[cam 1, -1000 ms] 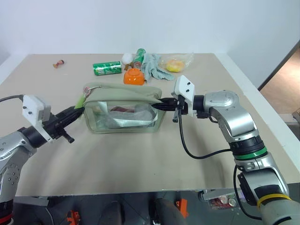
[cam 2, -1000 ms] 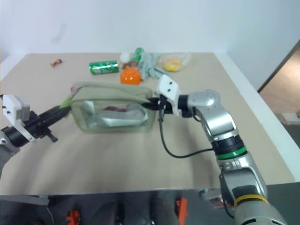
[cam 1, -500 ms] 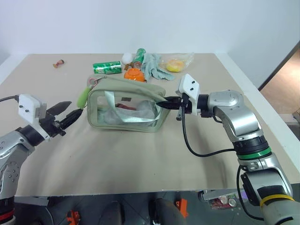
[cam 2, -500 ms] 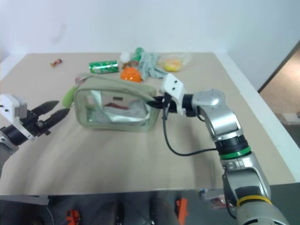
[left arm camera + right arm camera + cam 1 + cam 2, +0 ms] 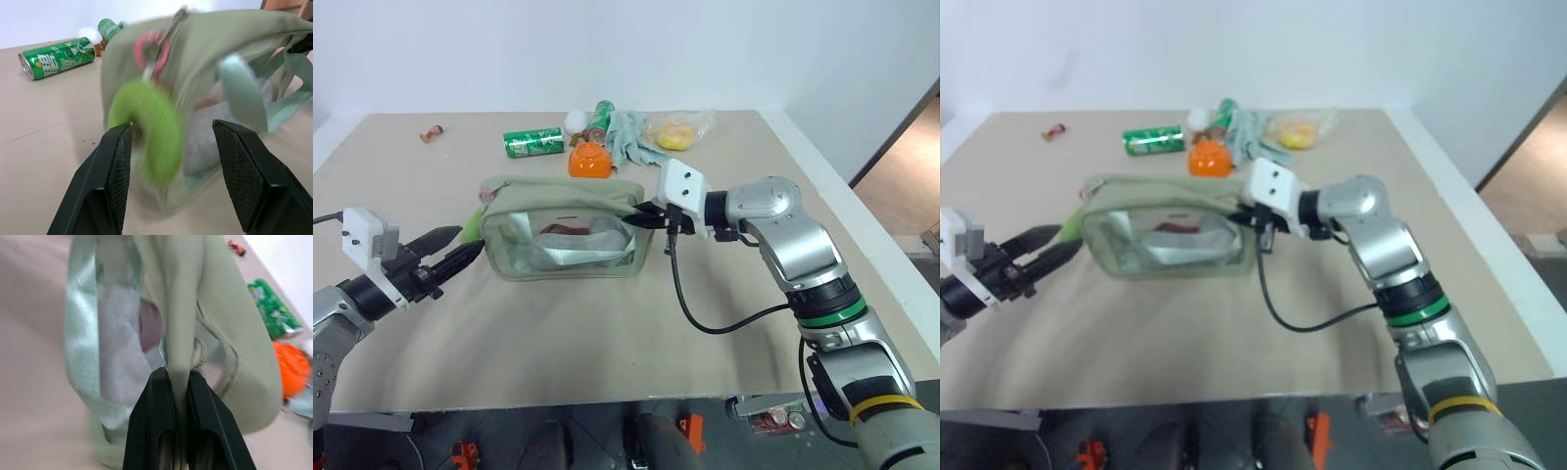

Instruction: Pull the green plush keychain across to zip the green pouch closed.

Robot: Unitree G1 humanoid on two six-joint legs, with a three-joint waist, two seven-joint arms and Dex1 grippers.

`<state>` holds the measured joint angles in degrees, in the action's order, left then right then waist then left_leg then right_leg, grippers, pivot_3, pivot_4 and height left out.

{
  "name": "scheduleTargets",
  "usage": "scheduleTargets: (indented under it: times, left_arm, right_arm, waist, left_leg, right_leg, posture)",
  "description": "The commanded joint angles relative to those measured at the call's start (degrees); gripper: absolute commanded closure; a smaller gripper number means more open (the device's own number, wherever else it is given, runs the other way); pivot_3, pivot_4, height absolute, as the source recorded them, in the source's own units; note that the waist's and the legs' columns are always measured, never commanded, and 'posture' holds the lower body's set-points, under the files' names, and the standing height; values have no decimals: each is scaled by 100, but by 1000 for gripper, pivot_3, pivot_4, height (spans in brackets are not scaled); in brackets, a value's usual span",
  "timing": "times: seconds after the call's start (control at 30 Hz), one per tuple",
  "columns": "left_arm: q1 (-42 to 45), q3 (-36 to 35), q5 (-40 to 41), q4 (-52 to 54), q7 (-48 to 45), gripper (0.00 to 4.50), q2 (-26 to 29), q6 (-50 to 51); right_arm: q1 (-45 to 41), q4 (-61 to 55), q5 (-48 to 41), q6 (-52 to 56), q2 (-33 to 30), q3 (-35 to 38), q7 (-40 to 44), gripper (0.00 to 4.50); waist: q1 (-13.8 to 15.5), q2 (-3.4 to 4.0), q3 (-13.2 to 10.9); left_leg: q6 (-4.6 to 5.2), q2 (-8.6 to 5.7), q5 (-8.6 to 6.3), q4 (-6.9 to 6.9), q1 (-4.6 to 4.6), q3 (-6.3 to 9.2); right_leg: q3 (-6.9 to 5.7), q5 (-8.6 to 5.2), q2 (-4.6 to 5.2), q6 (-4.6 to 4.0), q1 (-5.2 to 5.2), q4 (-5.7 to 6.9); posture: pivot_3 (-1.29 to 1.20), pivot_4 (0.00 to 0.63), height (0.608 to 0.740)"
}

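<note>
The green pouch (image 5: 563, 227) lies on the table in front of me, its long zipper running along the top. At its left end hangs the green plush keychain (image 5: 146, 125) from a pinkish metal loop (image 5: 149, 46). My left gripper (image 5: 467, 243) is open at that end; in the left wrist view the fuzzy ring sits between the spread fingers (image 5: 115, 181), and neither finger presses on it. My right gripper (image 5: 646, 217) is shut on the fabric at the pouch's right end, seen pinched between its fingers (image 5: 157, 416) in the right wrist view.
Behind the pouch lie a green soda can (image 5: 535, 142), an orange object (image 5: 590, 161), a grey-green glove (image 5: 634, 137), a clear bag with something yellow (image 5: 678, 132) and a second can (image 5: 605, 111). A small item (image 5: 431, 134) lies at the far left. The table edge (image 5: 862, 225) runs along the right.
My left gripper has opened off the keychain and drawn back slightly. The pouch rose and tilted half a second ago and has now settled lower and further left, with my right gripper still holding it.
</note>
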<state>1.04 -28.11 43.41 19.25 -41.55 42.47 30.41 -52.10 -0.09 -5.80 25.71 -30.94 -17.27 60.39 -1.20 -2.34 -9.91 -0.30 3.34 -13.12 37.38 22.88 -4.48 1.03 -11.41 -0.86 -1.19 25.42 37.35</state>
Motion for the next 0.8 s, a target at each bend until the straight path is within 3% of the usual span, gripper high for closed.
scheduleTargets:
  times: [0.03,0.27,0.8]
  left_arm:
    - [32,-196,75,288,36,1824,108,5]
    - [57,-182,-34,153,64,1824,68,-91]
    - [125,-533,266,-528,72,1824,3,117]
  right_arm:
    - [-262,-437,-454,874,267,288,-143,4500]
    - [-478,-491,-1061,1749,557,696,-306,4500]
    - [-406,-520,-1000,1546,330,515,-327,4500]
  waist:
    - [-1,0,0]
    - [-7,1,-1]
    - [-8,0,-1]
  left_leg:
    - [-2,0,-1,-1,0,-1]
    - [-16,5,-10,-3,11,-4]
    - [-17,13,-10,-2,54,-4]
  right_leg:
    - [0,0,0,-1,1,0]
    - [-4,-8,0,-9,13,0]
    - [1,-6,-14,-8,57,1]
  posture:
    - [0,150,740]
    - [0,150,740]
    - [0,150,740]
